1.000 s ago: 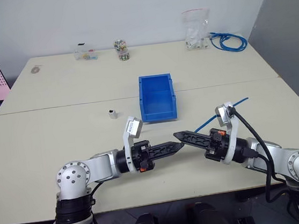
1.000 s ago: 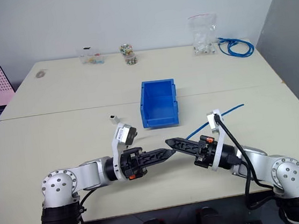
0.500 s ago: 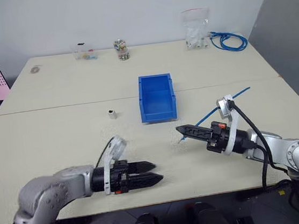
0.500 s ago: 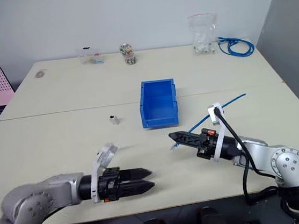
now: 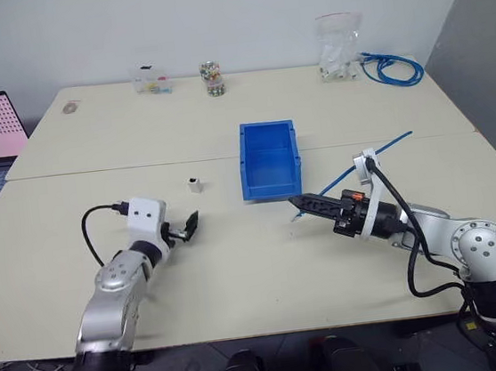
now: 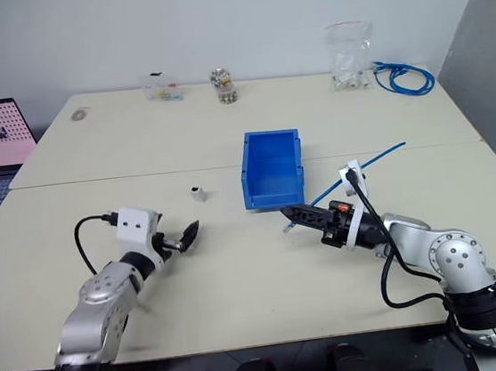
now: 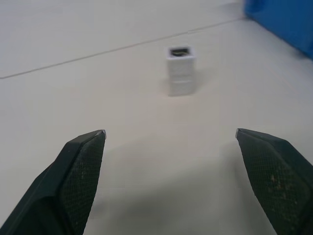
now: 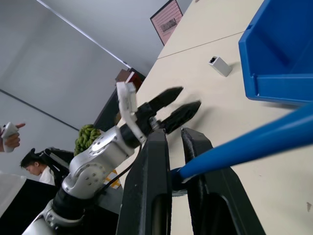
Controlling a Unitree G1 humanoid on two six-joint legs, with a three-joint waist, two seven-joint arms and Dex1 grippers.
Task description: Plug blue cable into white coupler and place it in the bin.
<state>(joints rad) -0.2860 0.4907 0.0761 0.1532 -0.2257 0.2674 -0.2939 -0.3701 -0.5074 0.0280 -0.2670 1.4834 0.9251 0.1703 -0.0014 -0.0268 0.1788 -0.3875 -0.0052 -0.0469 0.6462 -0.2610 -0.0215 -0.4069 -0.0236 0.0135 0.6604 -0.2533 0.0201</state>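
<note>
Coupler work comes first, I judge: the white coupler stands alone on the table just left of centre in the left eye view, well apart from the bin to its right. In the left wrist view it sits ahead of my left gripper, whose fingers are spread wide with nothing between them. It looks like a tiny, hard, light plastic block, so I expect it to skid or tip if I nudge it; I would pinch it across its flat sides, low down, leaving the dark opening on top free for the plug

My right gripper, at centre right of the head view, is clamped on the blue cable, which trails up and right behind the wrist. The cable reads as thin and springy, and light. The hold seems close to the plug end, which I cannot make out clearly; a grip that near the tip should keep it from bending away during insertion

The bin is open-topped and looks empty
</note>
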